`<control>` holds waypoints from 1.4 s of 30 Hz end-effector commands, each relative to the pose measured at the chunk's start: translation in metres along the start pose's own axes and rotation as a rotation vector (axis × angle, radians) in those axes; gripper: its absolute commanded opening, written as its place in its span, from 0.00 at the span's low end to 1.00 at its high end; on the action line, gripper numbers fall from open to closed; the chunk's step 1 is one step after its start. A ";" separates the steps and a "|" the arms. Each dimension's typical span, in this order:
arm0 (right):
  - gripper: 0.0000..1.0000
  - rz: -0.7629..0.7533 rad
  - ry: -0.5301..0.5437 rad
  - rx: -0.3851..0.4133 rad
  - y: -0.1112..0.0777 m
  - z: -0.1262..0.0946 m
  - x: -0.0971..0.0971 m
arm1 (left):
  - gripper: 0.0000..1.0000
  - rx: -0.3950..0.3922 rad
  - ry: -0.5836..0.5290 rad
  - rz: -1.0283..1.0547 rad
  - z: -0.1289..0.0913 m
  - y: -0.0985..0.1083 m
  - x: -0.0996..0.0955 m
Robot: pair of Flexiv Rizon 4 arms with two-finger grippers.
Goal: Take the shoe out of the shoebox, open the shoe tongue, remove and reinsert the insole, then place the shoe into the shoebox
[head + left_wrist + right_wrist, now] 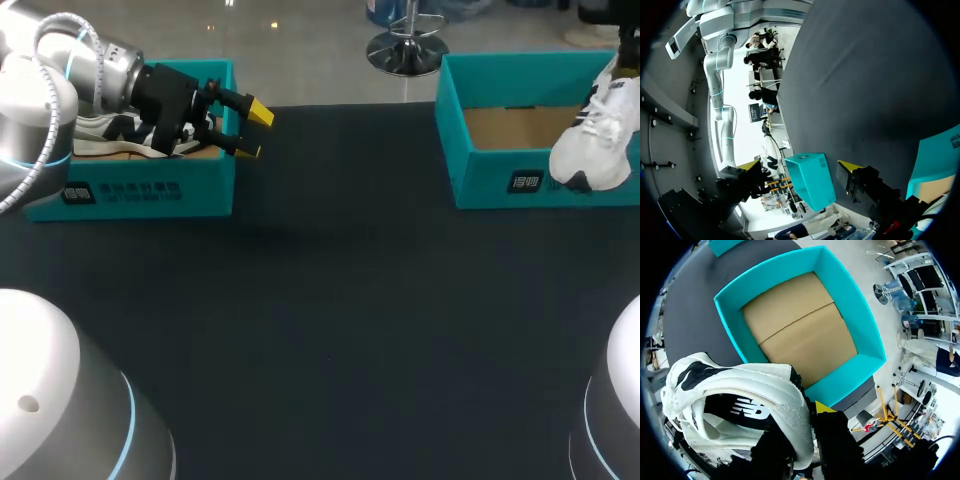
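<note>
Partly hidden: right claw (807, 414) clenched on shoe (740, 385) collar, above shoebox (861, 315); left claw (250, 130) spread wide.

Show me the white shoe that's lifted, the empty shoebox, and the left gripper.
white shoe (587, 152), head view, on its white side.
empty shoebox (850, 315), right wrist view, on its teal inner wall.
left gripper (255, 132), head view, midway between its yellow tips.
</note>
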State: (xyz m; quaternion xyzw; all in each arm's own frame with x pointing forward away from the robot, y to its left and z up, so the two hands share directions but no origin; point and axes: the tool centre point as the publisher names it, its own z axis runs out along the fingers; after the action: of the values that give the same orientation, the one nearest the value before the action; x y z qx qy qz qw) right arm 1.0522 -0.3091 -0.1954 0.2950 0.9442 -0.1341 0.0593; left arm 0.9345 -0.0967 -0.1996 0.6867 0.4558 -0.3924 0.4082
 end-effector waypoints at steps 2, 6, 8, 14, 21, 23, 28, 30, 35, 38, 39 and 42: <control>0.00 0.292 0.030 0.007 -0.007 0.005 0.002 | 1.00 0.001 0.002 0.001 0.000 0.000 0.000; 0.00 0.556 0.028 -0.018 -0.007 0.004 0.005 | 1.00 0.001 0.002 0.001 0.000 0.000 0.000; 0.00 0.676 0.019 -0.024 -0.007 0.000 0.006 | 1.00 0.001 0.002 0.001 0.000 0.000 0.000; 0.00 0.932 0.065 -0.100 -0.015 -0.003 0.004 | 1.00 0.001 0.002 0.001 0.000 0.000 0.000; 0.00 1.148 0.057 -0.033 -0.032 -0.002 0.006 | 1.00 0.001 0.002 0.001 0.000 0.000 0.000; 0.00 1.209 0.069 -0.031 -0.028 0.001 0.009 | 1.00 0.001 0.002 0.001 0.000 0.000 0.000; 0.00 1.256 0.071 -0.016 -0.026 0.004 0.009 | 1.00 0.001 0.002 0.001 0.000 0.000 0.000; 0.00 1.256 0.071 -0.016 -0.026 0.004 0.009 | 1.00 0.001 0.002 0.001 0.000 0.000 0.000; 0.00 1.256 0.071 -0.016 -0.026 0.004 0.009 | 1.00 0.001 0.002 0.001 0.000 0.000 0.000; 0.00 1.256 0.071 -0.016 -0.026 0.004 0.009 | 1.00 0.001 0.002 0.001 0.000 0.000 0.000; 0.00 1.256 0.071 -0.016 -0.026 0.004 0.009 | 1.00 0.001 0.002 0.001 0.000 0.000 0.000; 0.00 1.256 0.071 -0.016 -0.026 0.004 0.009 | 1.00 0.001 0.002 0.001 0.000 0.000 0.000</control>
State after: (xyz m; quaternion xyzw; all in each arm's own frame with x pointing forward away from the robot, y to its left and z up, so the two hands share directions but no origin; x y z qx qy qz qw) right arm 1.0295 -0.3248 -0.1969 0.7972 0.5929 -0.0572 0.0983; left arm 0.9345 -0.0967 -0.1996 0.6867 0.4558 -0.3924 0.4082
